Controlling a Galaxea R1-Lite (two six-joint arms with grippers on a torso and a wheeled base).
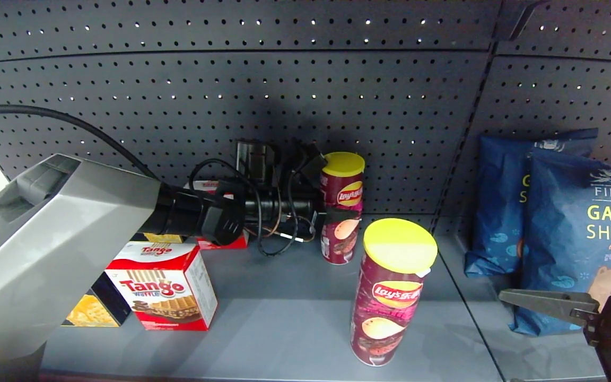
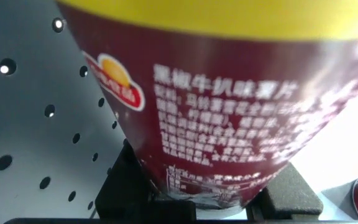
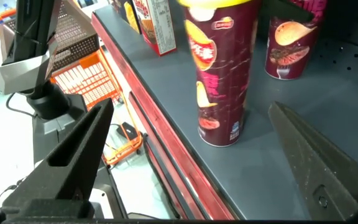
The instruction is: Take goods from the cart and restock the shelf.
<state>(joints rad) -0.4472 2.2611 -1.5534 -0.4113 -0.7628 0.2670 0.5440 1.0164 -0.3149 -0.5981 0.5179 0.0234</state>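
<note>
Two maroon chip cans with yellow lids stand upright on the grey shelf [image 1: 284, 318]. The back can [image 1: 342, 185] is near the pegboard wall, and my left gripper [image 1: 332, 215] is shut on its middle, with a black finger crossing its front. In the left wrist view that can [image 2: 229, 112] sits between the two black fingers [image 2: 126, 190]. The front can [image 1: 393, 297] stands free near the shelf's front edge. My right gripper [image 1: 544, 305] hangs open to the right of the front can [image 3: 219, 74], apart from it, with nothing between its fingers [image 3: 316, 168].
A red-and-white wafer box [image 1: 165, 286] and a dark blue cracker box [image 1: 90, 310] stand at the left of the shelf. Blue snack bags [image 1: 581, 228] lean at the right, past a divider. An orange cart basket [image 3: 82, 74] sits below the shelf's red front edge [image 3: 166, 162].
</note>
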